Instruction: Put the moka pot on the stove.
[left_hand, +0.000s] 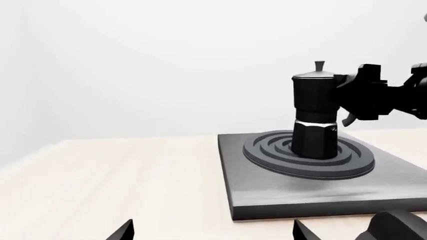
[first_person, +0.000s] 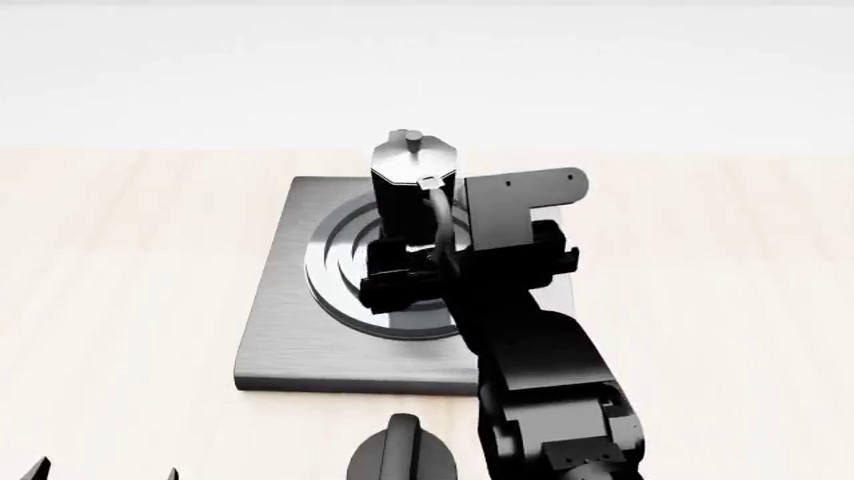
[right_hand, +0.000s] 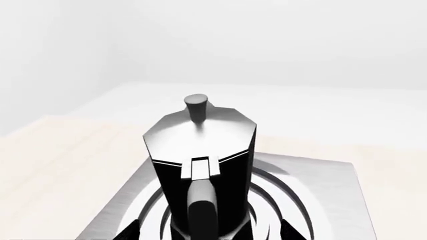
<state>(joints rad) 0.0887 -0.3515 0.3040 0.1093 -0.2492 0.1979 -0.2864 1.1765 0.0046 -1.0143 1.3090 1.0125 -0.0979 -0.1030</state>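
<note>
The pale wooden tabletop (first_person: 120, 300) carries the stove (first_person: 280, 330), a flat square grey plate with a round burner of raised concentric rings (left_hand: 353, 167). The right arm (first_person: 534, 350) reaches over the near part of the stove toward the pot. The moka pot (left_hand: 315, 115) stands upright on the middle of the burner rings, and its base touches them. It is glossy black with a narrow waist, and its silvery lid (right_hand: 200, 132) has a small knob (right_hand: 195, 106) on top. The curved handle (right_hand: 200, 210) points toward the right wrist camera. The right gripper (first_person: 424, 262) is at this handle; in the left wrist view its dark body (left_hand: 373, 95) sits just beside the upper part of the pot. Whether its fingers pinch the handle or only stand around it, the pictures do not show clearly. A round black knob (first_person: 400, 455) lies in front of the stove. Of the left gripper (left_hand: 210, 232) only two dark finger tips (left_hand: 123, 232) appear, spread well apart over the bare tabletop.
</note>
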